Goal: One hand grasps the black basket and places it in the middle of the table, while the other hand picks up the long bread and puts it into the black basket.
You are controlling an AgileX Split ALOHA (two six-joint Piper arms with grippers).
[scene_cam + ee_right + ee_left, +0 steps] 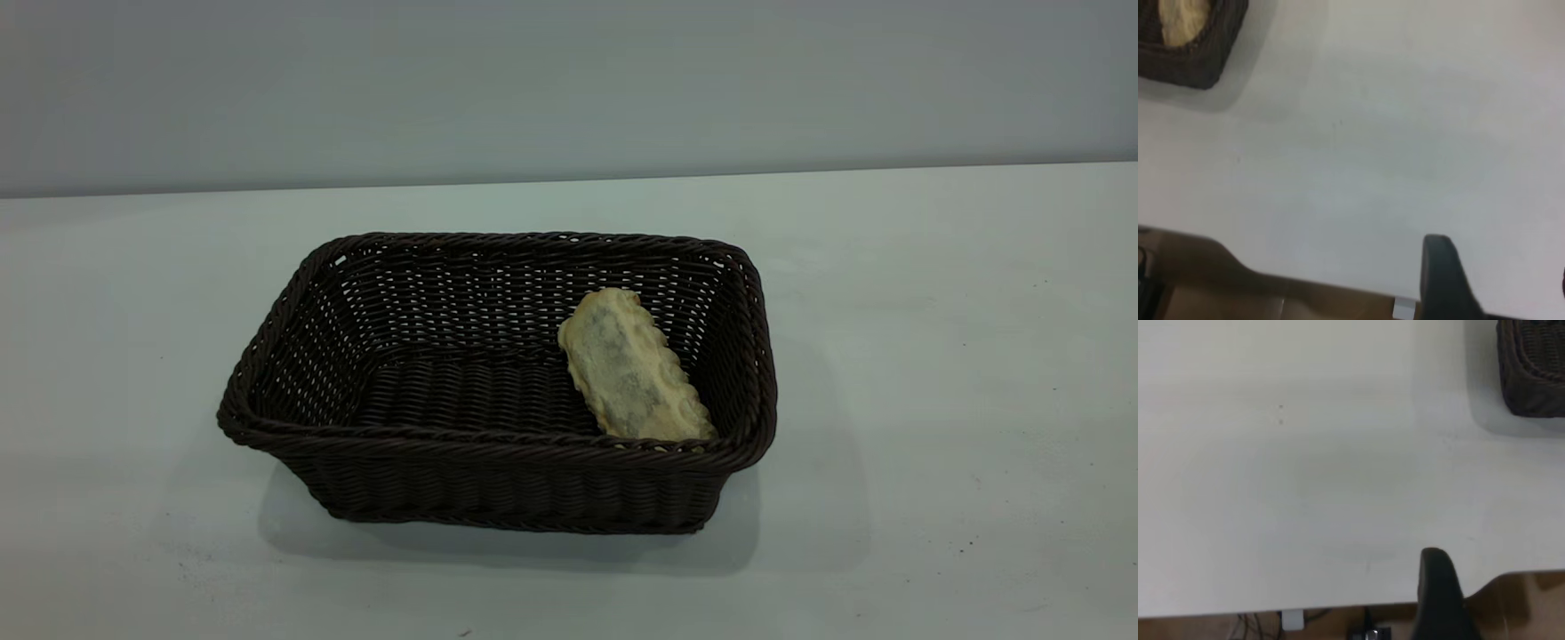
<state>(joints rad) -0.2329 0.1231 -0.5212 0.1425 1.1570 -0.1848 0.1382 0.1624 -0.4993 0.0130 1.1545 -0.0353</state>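
The black basket (498, 484) stands on the white table (933, 356) near its middle. The long bread (633, 366) lies inside it at the right end, pale mottled underside up, leaning on the right wall. Neither arm shows in the exterior view. The left gripper (1498, 563) hovers over the table's edge, well away from a basket corner (1535, 373); one finger (1439, 593) shows, with a wide empty gap beside it. The right gripper (1500, 257) is open and empty over the table's edge, far from the basket (1191, 63) and bread (1181, 20).
A plain grey wall runs behind the table. Beyond the table's edge the wrist views show brown floor (1525, 607) and some cables (1368, 632). A few dark specks (1280, 413) dot the tabletop.
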